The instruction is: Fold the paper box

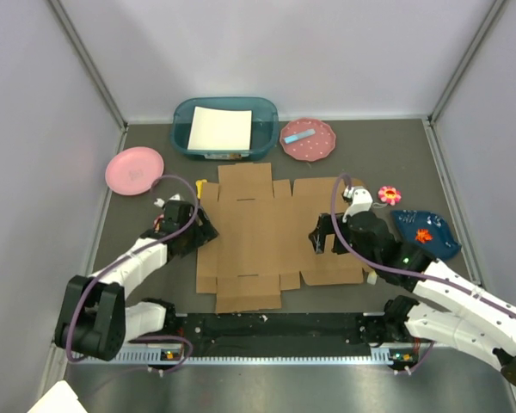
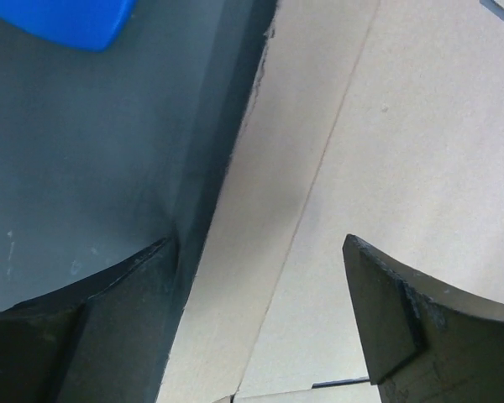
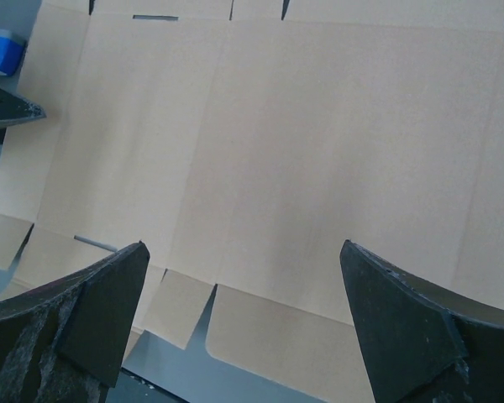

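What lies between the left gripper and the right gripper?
The paper box, flat and unfolded, lies between the left gripper and right gripper; the top view shows it.

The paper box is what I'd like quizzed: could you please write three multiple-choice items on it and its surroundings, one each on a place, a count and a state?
1. Where does the bin stand relative to the box?
A) behind it, at the far edge
B) on its right
C) on top of it

2. How many pink plates are on the table?
A) one
B) two
C) four

3. What state is the box in?
A) lying flat, unfolded
B) folded shut
C) standing on edge

Answers:
1 A, as the top view shows the bin beyond the box's far edge.
2 B, as one sits at the far left and one just right of the bin.
3 A, as the whole sheet lies spread on the table.
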Motion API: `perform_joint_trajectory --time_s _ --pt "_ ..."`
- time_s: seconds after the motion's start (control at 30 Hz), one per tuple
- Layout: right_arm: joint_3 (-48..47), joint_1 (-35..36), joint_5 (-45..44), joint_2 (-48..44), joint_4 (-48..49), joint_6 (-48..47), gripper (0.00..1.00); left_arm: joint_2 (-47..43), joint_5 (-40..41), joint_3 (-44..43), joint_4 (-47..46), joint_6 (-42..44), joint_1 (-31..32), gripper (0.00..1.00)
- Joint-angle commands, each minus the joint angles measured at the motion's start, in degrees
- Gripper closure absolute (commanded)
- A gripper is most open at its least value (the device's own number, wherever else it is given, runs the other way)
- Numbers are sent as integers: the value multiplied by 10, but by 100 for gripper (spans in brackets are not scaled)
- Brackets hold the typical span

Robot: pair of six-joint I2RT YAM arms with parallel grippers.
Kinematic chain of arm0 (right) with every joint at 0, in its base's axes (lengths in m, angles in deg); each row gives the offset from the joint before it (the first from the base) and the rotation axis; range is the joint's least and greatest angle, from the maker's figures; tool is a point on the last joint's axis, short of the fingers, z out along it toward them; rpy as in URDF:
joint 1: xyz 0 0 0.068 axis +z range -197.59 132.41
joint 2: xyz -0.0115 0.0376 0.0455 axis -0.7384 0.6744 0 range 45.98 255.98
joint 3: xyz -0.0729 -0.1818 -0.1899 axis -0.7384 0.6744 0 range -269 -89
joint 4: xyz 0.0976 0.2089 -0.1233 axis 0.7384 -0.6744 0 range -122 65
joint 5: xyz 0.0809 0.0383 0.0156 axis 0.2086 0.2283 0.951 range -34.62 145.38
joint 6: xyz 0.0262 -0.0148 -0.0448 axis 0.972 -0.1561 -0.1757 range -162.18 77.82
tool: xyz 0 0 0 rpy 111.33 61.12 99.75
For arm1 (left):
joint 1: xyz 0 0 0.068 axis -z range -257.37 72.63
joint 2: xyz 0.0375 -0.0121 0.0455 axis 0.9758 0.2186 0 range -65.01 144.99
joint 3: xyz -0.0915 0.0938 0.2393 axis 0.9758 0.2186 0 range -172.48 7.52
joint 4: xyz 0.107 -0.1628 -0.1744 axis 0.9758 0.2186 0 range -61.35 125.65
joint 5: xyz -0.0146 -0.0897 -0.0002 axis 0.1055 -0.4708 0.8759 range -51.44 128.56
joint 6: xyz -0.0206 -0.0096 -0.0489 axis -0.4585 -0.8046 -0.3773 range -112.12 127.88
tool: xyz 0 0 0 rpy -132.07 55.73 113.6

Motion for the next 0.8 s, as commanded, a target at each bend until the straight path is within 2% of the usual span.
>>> perform_joint_trajectory --time_s 0.0,0.03,0.2,0.4,0.5,0.53,0.57,0.77 --pt "9 -3 2 -17 16 5 1 31 -41 2 -24 12 -3 17" --pt "11 -3 2 -19 16 6 1 32 -48 6 -30 15 -3 18" --pt "12 -3 0 -19 16 3 1 21 -82 17 -61 29 -3 43" --pt "6 -3 -2 -17 17 -1 1 4 -109 18 -62 45 -3 61" --pt "3 -3 -1 -14 17 -1 1 -6 -116 17 -61 50 -2 78" --pt "2 -2 -2 -14 17 -1 1 -11 -120 16 -61 51 -3 95" --pt "0 -3 0 -15 17 -1 1 -14 -124 14 -59 52 -3 100" --pt "-15 -3 3 -24 12 -3 2 -76 -131 -8 -19 53 -3 100"
